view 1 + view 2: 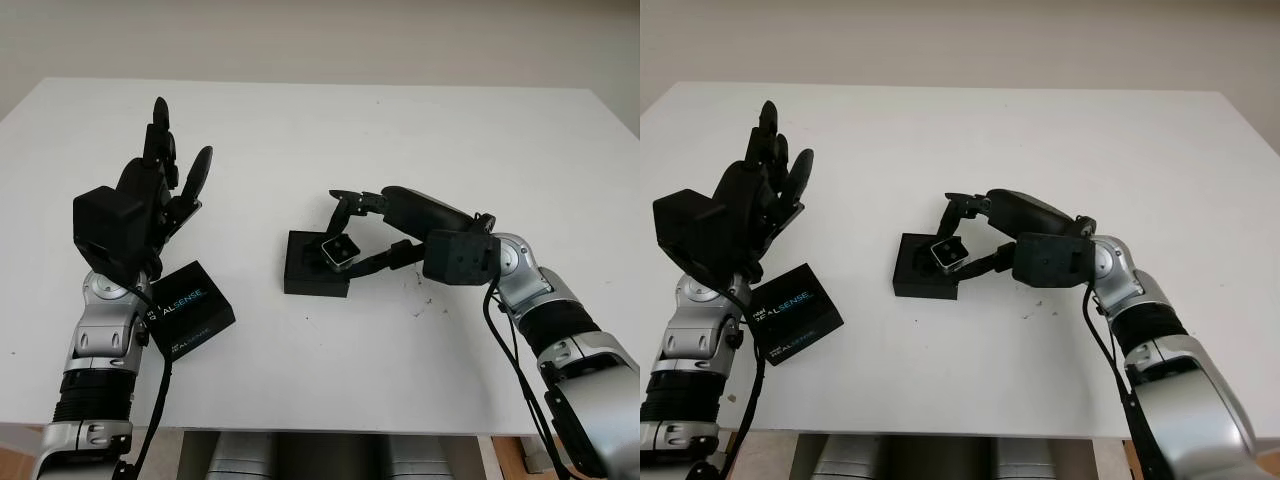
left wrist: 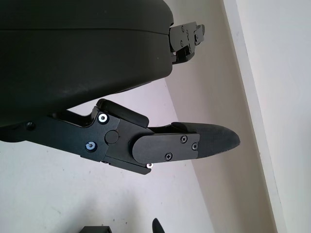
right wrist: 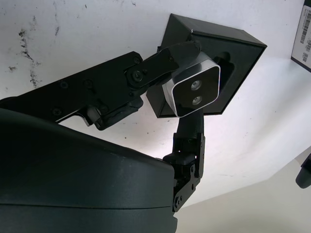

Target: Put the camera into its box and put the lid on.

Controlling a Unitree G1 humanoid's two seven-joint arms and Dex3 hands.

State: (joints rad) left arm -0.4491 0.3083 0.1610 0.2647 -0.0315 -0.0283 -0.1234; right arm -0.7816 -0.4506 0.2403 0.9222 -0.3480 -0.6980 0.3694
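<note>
A small silver camera (image 1: 341, 251) with two lenses is pinched in my right hand (image 1: 350, 235), just above the right part of the open black box (image 1: 305, 270) at the table's middle. The right wrist view shows the camera (image 3: 192, 90) between the fingers (image 3: 160, 63) over the box's (image 3: 233, 53) foam insert. The black lid (image 1: 190, 310), printed REALSENSE, lies flat at the front left. My left hand (image 1: 160, 185) is open, raised above the table behind the lid, touching nothing.
The white table (image 1: 330, 130) stretches wide behind the box. Its front edge runs close below the lid. Small dark marks (image 1: 420, 310) dot the surface right of the box.
</note>
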